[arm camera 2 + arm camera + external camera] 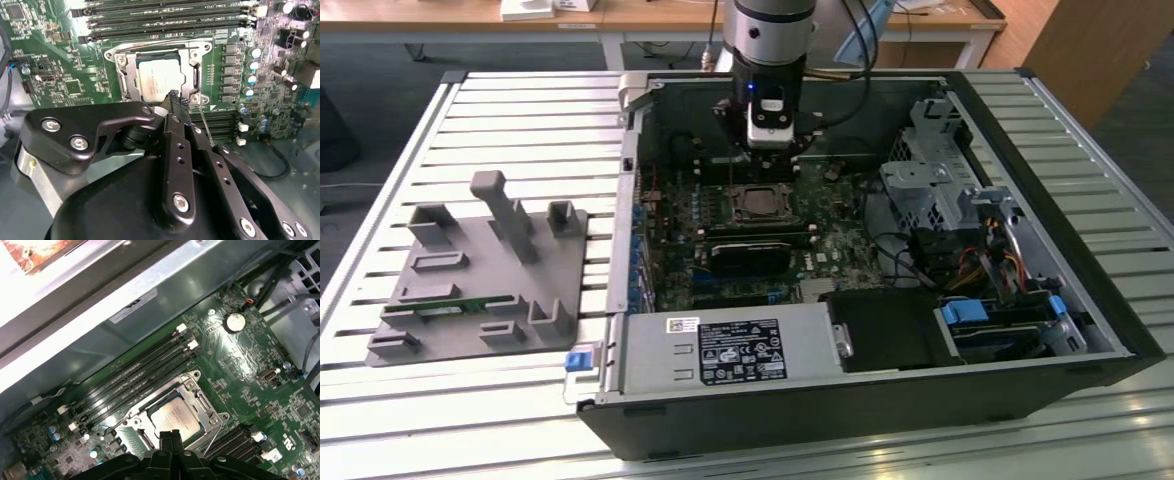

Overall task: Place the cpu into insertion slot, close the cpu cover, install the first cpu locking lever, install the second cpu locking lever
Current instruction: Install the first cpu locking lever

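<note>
Gripper [172, 95] fingers pressed together, holding nothing, tips at one edge of the cpu cover [129, 75] | cpu [157, 77] lies flat in the insertion slot [155, 46], cover down around it | thin lever [202, 125] sticks up beside that edge | slot on the green board [65, 65]

You have clear room above the insertion slot [758, 203], but memory slots [135, 375] and a raised locking lever [204, 127] flank it.

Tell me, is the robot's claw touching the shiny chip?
Cannot tell. In both wrist views the gripper overlaps the edge of the cpu, hiding any gap.
</note>
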Tool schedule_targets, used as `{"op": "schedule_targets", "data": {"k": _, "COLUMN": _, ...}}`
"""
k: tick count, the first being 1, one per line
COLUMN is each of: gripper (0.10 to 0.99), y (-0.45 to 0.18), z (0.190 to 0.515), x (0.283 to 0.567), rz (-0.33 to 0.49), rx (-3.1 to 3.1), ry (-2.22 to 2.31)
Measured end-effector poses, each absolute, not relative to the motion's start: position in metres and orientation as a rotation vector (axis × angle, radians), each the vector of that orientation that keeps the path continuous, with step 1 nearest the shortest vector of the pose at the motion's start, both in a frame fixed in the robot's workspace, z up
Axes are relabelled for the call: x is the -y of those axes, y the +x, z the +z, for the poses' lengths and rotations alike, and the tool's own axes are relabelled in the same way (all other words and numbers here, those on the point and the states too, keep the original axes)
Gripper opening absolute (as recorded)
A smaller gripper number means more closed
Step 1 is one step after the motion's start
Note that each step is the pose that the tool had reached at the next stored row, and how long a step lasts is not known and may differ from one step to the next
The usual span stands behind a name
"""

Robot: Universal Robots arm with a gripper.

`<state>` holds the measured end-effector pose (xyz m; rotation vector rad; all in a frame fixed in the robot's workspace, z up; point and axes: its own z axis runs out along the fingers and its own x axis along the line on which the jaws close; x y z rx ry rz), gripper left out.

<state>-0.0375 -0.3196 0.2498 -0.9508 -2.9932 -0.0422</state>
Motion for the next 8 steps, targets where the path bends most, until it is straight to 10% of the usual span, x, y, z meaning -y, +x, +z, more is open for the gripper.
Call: {"op": "schedule_targets", "data": {"k": 8, "gripper": 0.106, "y": -0.0375, "z": 0.2499, "x": 0.3197, "rz": -0.042, "rx": 3.040, "ry": -0.784}}
